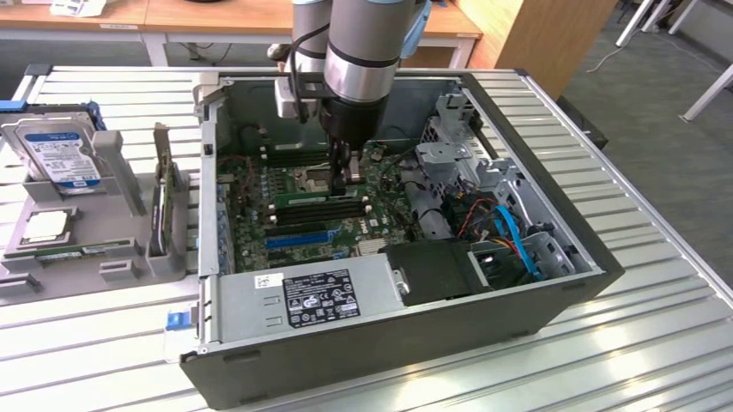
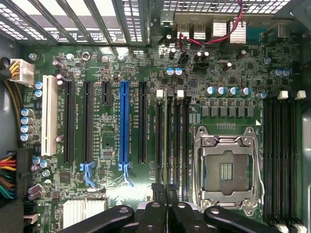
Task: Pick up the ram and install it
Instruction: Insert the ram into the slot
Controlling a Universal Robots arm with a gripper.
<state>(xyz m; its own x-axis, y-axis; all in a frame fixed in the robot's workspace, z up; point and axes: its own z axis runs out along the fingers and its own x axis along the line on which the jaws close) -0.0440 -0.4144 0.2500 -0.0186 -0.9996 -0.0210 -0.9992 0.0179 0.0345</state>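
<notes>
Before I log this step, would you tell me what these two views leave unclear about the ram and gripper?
- Exterior view: the gripper body hides its own tips and what they pinch.
- Wrist view: the ram shows edge-on as a thin green strip; seated or above the motherboard, cannot tell.
- Exterior view: the power supply label has print too small to read.

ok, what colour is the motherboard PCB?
Green motherboard; the wrist view shows it best.

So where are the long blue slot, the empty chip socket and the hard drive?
blue slot [image 2: 124, 121]: wrist view, middle of its length.
chip socket [image 2: 226, 171]: wrist view, centre inside the metal frame.
hard drive [image 1: 60, 159]: exterior view, on its white label.
</notes>
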